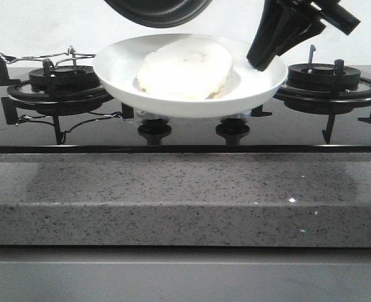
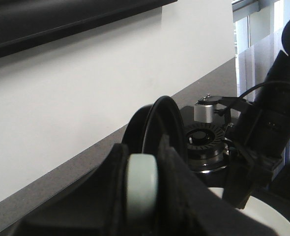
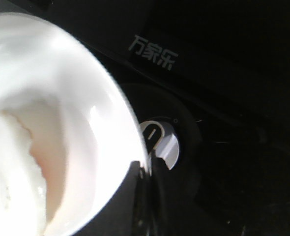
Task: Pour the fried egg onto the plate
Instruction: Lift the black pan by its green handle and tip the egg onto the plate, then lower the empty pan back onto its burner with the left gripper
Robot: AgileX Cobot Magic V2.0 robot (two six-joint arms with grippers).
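Speckled grey stone counter (image 1: 185, 201) fills the near foreground, matte and granular, with a glossy black glass hob (image 1: 185, 132) behind it. Two round knobs (image 1: 155, 130) sit at the hob's near edge, partly under the plate.

Plate (image 1: 119, 69): round, shallow, glossy white, raised rim, held above the hob centre between the two burners. Fried egg (image 1: 185, 66) lies flat inside it, pale cream, floppy irregular outline; yolk not discernible in front view.

Right claw (image 1: 261, 60): black, clenched on the plate's right rim. Right wrist view confirms the fingers (image 3: 135, 196) pinching the rim (image 3: 128, 128), and shows the egg's edge with a faint orange-pink tint, unseen from the front. That view also shows a silver knob (image 3: 157, 142) and printed Chinese characters "万家乐" (image 3: 152, 52) on the black glass.

Black frying pan (image 1: 157, 11) hangs above the plate, just left of centre. Left wrist view shows the left claw (image 2: 141, 196) grasping the pan's pale grey-green handle (image 2: 141, 189), pan edge-on (image 2: 157, 128).

Left burner (image 1: 60, 85) carries a wire rack; right burner (image 1: 327, 78) has black cast grates.
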